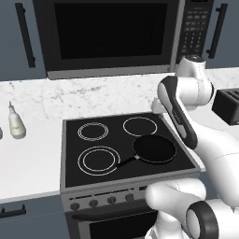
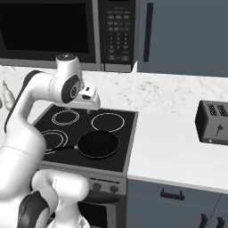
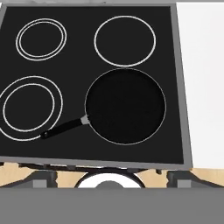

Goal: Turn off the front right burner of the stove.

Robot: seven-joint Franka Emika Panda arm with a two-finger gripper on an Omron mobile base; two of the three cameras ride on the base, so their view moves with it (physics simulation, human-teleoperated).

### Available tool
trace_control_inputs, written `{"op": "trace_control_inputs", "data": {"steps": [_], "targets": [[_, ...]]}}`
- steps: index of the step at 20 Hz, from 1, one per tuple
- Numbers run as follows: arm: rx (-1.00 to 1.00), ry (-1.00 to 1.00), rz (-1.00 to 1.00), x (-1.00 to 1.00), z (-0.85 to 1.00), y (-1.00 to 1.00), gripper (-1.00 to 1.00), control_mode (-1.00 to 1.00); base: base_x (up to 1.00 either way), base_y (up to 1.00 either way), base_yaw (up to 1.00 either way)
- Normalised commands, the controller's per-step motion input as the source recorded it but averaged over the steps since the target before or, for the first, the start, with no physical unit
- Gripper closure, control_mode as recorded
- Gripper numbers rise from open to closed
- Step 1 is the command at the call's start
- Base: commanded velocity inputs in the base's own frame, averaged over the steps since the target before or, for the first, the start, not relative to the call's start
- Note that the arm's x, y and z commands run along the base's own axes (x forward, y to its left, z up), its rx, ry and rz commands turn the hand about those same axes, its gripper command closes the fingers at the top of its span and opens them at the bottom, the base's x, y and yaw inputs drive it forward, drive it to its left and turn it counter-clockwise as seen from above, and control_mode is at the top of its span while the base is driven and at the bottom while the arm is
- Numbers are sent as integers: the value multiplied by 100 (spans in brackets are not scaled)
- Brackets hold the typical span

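The small dark knobs on the black glass-top stove's steel front, lower frame, look rigid: pinch the rim and twist; pincer's opening cannot be told

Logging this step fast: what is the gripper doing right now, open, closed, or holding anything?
Gripper: hangs above the stove, touching nothing; whether its fingers are open or closed cannot be told.

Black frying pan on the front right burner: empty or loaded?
Empty. The black round frying pan shows a bare dark inside in the hand view; it sits flat on the black glass stove.
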Motion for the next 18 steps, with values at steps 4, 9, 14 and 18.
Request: {"op": "trace_control_inputs", "data": {"steps": [4,9,14,18], "targets": [[0,-11,0,0,0,-39,-100,-100,0,0,0],[0,-11,0,0,-1,-43,-100,-100,0,0,0],[0,-8,0,0,0,-19,-100,-100,0,0,0],[0,0,0,0,0,0,-100,-100,0,0,0]]}}
